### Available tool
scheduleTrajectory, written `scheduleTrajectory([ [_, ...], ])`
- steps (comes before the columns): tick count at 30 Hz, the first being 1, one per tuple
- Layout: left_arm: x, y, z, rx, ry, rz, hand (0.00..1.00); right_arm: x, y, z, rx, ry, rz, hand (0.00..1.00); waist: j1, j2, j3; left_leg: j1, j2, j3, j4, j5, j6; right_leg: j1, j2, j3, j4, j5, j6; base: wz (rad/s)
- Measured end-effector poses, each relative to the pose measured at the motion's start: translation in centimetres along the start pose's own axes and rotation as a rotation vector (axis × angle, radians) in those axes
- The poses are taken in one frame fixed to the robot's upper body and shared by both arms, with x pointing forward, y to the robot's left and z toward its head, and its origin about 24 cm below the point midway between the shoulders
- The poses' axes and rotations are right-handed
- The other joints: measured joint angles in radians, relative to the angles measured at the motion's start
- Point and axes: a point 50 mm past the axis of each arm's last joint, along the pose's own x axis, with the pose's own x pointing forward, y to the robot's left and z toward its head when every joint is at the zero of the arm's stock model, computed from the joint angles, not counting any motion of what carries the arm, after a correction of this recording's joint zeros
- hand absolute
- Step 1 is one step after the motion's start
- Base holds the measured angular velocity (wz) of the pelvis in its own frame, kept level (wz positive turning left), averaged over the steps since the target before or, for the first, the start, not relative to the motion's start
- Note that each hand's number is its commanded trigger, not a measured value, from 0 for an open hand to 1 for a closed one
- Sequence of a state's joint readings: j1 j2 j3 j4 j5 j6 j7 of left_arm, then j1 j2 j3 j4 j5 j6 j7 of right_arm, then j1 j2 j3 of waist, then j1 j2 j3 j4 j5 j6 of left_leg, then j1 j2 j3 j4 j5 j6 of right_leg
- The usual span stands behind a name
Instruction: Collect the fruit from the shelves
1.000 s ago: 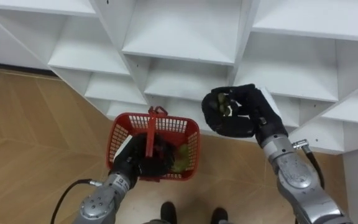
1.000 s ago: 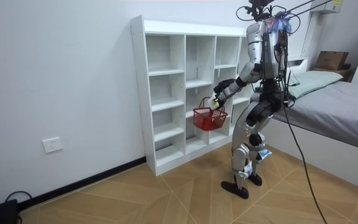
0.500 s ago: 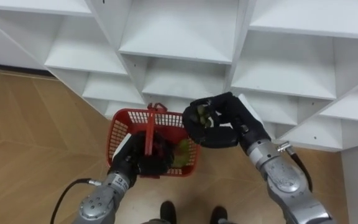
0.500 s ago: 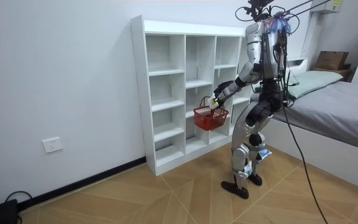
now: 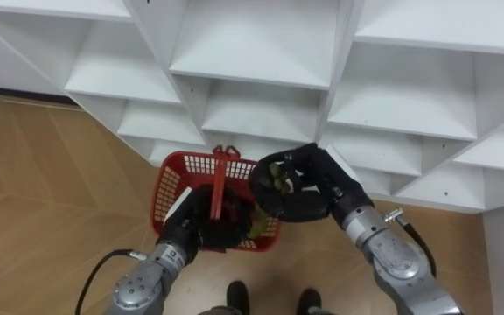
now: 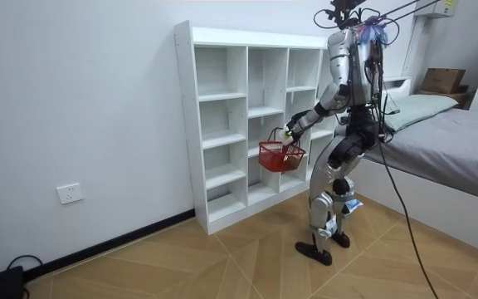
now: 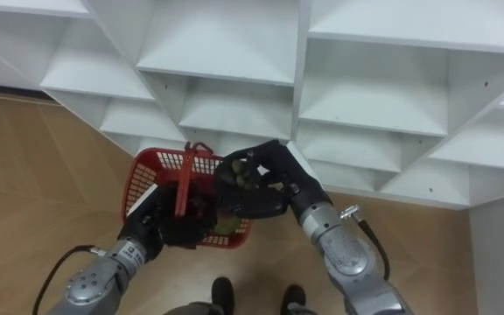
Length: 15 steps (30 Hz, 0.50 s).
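Note:
A red plastic basket hangs in front of the white closet, and my left hand is shut on its upright red handle. My right hand is curled round a green fruit and hovers over the basket's right rim. Something greenish lies inside the basket by its right wall. In the room view I stand facing the closet with the basket held at waist height. The shelves I can see hold nothing.
Wooden floor spreads to my left below the closet. In the room view a bed stands behind me at the room view's right, and a wall socket sits low at its left.
My right hand has carried the green fruit leftward and down, from beside the basket to over its right rim. The left hand and basket have hardly moved.

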<state>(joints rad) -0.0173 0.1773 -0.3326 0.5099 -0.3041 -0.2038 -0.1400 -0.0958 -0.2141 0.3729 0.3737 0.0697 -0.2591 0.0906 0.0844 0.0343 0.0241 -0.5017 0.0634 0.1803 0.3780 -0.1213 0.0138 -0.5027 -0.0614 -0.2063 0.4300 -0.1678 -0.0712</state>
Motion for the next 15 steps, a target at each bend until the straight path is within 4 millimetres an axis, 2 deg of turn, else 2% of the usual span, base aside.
scheduleTrajectory([
  [15,-0.05,-0.51,-0.07,-0.025,-0.005,-0.033,1.00,0.04,0.21,-0.31,-0.003,0.026,0.024,1.00,0.000,0.000,0.0001,-0.009,0.000,-0.005,0.002,0.000,0.000,-0.002,0.000,-0.008,-0.001,0.000,0.000,0.00],
])
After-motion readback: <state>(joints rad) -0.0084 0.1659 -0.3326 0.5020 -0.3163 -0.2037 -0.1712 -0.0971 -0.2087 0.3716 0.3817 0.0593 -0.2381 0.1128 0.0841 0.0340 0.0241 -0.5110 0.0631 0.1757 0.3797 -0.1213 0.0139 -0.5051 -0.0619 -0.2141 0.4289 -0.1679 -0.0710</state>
